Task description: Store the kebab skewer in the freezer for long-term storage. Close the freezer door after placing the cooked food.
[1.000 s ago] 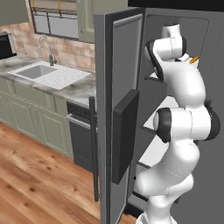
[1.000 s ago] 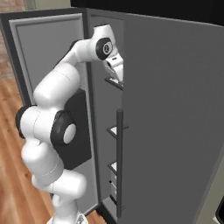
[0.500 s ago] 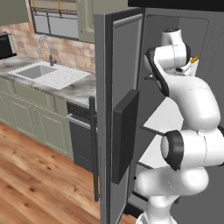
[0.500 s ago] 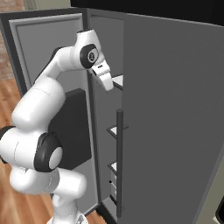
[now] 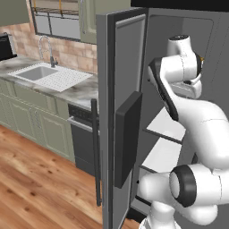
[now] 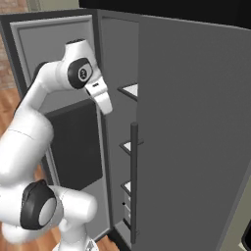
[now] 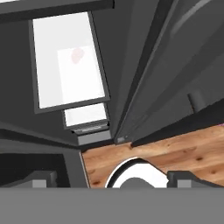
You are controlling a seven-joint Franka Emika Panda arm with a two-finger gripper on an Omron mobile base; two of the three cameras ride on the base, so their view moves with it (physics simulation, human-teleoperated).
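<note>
Orange-brown and tiny, the kebab skewer [image 5: 202, 58] is peeking out at the right edge of the arm's upper joint in the left base view, lying up on a high shelf inside the freezer [image 5: 179, 31]; most of it is being covered by the white arm, so how it is lying cannot be told. The pincer [image 6: 104, 102] is hanging released in the right base view, jaws standing wide with nothing between them, just in front of the freezer opening and pointing down, apart from the skewer and outside the compartment. In the hand view its two dark fingertips [image 7: 40, 179] are rising at the bottom, spread to either side, looking down over the white shelves [image 7: 70, 61] and the wooden floor [image 7: 175, 148] below. The freezer door [image 5: 123, 112] is standing swung open, its black panel [image 5: 127, 138] on the inner face and its long dark handle [image 5: 95, 152] facing the sink [image 5: 38, 74] side. The plain right-hand door [image 6: 196, 132] is blocking the deeper shelves in the right base view, leaving only their front edges showing.
</note>
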